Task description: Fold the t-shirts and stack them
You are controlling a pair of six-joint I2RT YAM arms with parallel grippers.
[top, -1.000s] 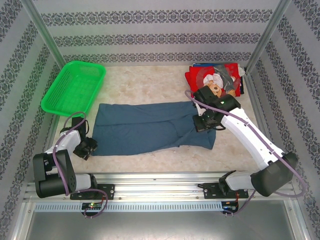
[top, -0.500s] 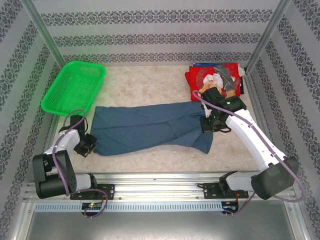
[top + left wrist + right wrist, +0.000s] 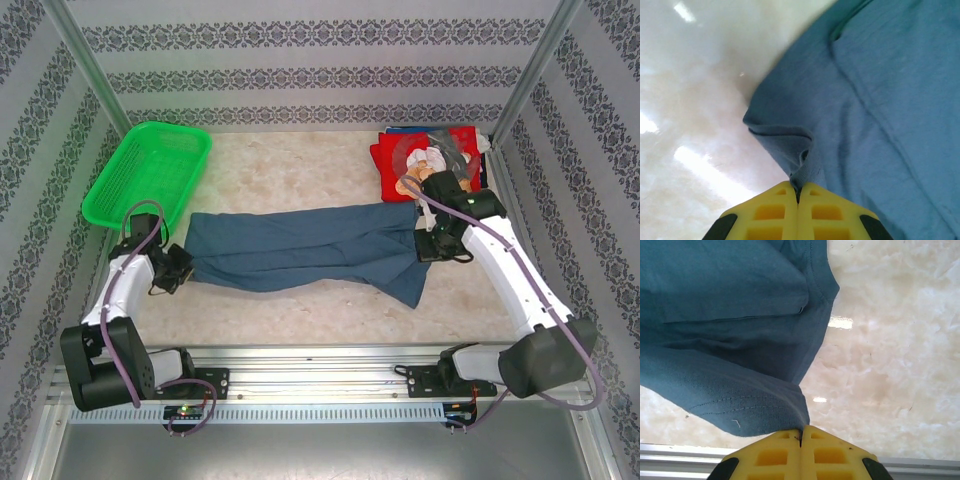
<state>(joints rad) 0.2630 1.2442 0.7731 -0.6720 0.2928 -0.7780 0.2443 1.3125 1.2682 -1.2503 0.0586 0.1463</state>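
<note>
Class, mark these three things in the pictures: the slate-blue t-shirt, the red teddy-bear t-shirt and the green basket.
slate-blue t-shirt (image 3: 300, 250), top external view, middle of the cloth.
red teddy-bear t-shirt (image 3: 392, 155), top external view, plain red left part.
green basket (image 3: 150, 175), top external view, bare mesh floor.

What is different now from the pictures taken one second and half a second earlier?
The left gripper closed on the blue t-shirt at its left edge and moved away from its base. The right gripper, shut on the other end, pulled rightward, so the shirt is stretched longer and narrower. The green basket and red teddy-bear shirt stayed in place.
</note>
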